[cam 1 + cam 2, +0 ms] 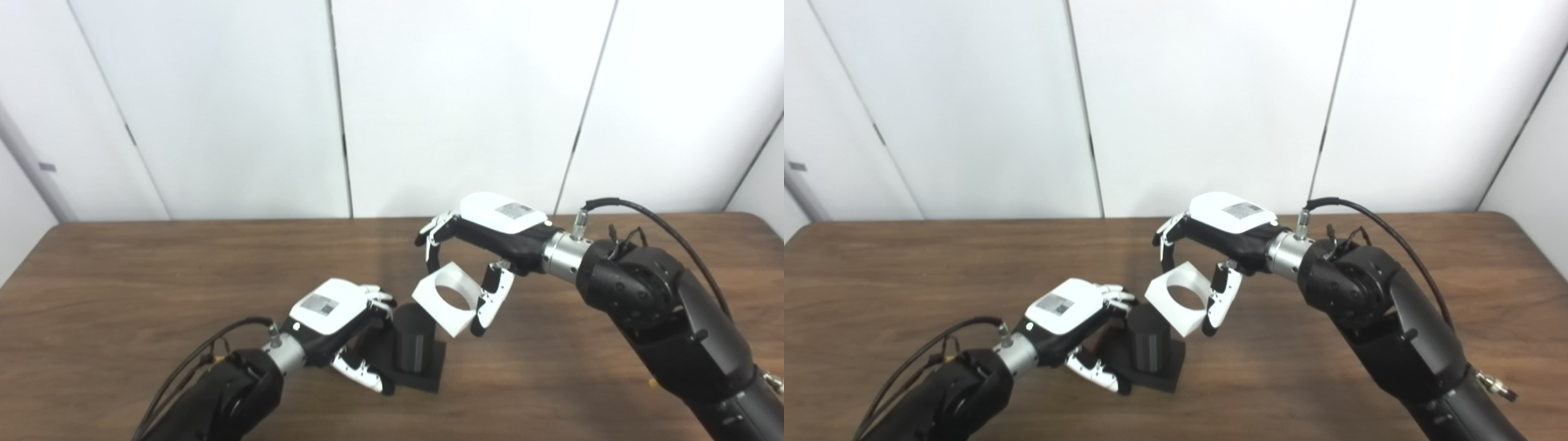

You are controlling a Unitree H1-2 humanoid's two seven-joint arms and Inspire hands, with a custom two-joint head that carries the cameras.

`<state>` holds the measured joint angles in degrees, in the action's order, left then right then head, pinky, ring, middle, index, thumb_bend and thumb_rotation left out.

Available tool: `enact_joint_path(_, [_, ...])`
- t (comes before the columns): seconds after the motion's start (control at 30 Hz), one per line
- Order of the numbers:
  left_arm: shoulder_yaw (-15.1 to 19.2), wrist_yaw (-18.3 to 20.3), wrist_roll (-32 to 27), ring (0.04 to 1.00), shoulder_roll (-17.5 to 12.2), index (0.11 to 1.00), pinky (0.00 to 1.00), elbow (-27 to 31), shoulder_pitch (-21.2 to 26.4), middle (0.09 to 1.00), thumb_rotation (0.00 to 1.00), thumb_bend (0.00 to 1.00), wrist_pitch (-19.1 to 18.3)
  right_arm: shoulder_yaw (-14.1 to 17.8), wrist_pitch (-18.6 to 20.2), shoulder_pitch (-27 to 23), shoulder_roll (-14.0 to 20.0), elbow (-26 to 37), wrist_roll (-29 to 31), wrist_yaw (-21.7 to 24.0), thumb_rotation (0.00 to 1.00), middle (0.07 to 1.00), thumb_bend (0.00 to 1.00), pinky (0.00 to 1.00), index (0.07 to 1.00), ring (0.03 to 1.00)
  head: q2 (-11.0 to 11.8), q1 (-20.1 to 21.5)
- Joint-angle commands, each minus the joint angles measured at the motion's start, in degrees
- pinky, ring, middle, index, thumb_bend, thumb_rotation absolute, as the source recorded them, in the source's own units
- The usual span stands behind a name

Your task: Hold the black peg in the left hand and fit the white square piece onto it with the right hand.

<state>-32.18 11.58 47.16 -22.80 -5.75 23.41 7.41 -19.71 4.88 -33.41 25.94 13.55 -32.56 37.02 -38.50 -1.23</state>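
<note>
The black peg [414,340] stands upright on its flat black base [422,375] on the wooden table. My left hand [343,327] grips it from the left, fingers curled behind it and thumb along the base's front. The white square piece [447,299], with a round hole through it, hangs tilted just above and to the right of the peg's top. My right hand [484,245] holds this piece from above, fingers on its far edge and thumb on its near right edge. In the right eye view the piece [1179,298] overlaps the peg's [1148,343] upper right corner.
The brown wooden table [153,288] reaches a white panelled wall at the back. Its rounded right corner [762,223] lies behind my right arm [667,318]. A cable [667,229] loops over that arm.
</note>
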Motion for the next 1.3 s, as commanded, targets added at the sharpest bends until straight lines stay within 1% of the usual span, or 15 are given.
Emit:
enact_joint_path(0.0, [-2.9, 3.5, 3.9, 0.882, 0.4, 0.491, 0.83, -2.3, -1.3, 0.841, 0.08, 0.52, -1.0, 0.5, -0.2, -1.7, -0.2, 1.0, -0.3, -0.8, 0.13, 0.794, 0.52, 0.76, 0.479, 0.853, 0.0, 0.0])
enact_joint_path(0.37, [-2.9, 3.6, 3.9, 0.885, 0.4, 0.491, 0.83, -2.1, -1.5, 0.843, 0.08, 0.52, -0.9, -0.4, -0.1, -1.1, -1.7, 0.7, -0.8, -0.9, 0.14, 0.793, 0.52, 0.78, 0.479, 0.857, -0.4, -0.3])
enact_joint_path(0.5, [-2.9, 3.4, 3.8, 0.888, 0.5, 0.491, 0.83, -2.0, -1.6, 0.841, 0.08, 0.52, -1.0, -0.6, -0.6, -1.0, -2.1, 0.2, -0.8, -1.3, 0.14, 0.791, 0.52, 0.76, 0.479, 0.852, -0.5, -0.3])
enact_joint_path(0.63, [-2.9, 4.3, 3.9, 0.893, 0.6, 0.492, 0.84, -1.3, -1.6, 0.845, 0.08, 0.52, -1.7, -0.9, -0.5, -1.0, -2.7, -0.1, -0.8, -1.3, 0.13, 0.792, 0.52, 0.76, 0.479, 0.85, -0.6, -0.5])
enact_joint_path(0.83, [-3.1, 4.1, 3.9, 0.893, 0.6, 0.492, 0.84, -1.3, -1.5, 0.846, 0.08, 0.52, -1.7, -0.9, -1.1, -0.6, -3.6, -1.0, -0.4, -1.9, 0.13, 0.791, 0.52, 0.76, 0.479, 0.843, -0.8, -0.7])
enact_joint_path(1.27, [-3.4, 4.6, 3.7, 0.894, 0.6, 0.492, 0.84, -0.8, -1.4, 0.847, 0.08, 0.52, -2.0, -1.8, -0.3, -0.5, -5.7, -2.0, -0.8, -2.1, 0.13, 0.792, 0.52, 0.77, 0.479, 0.845, -1.0, -1.0])
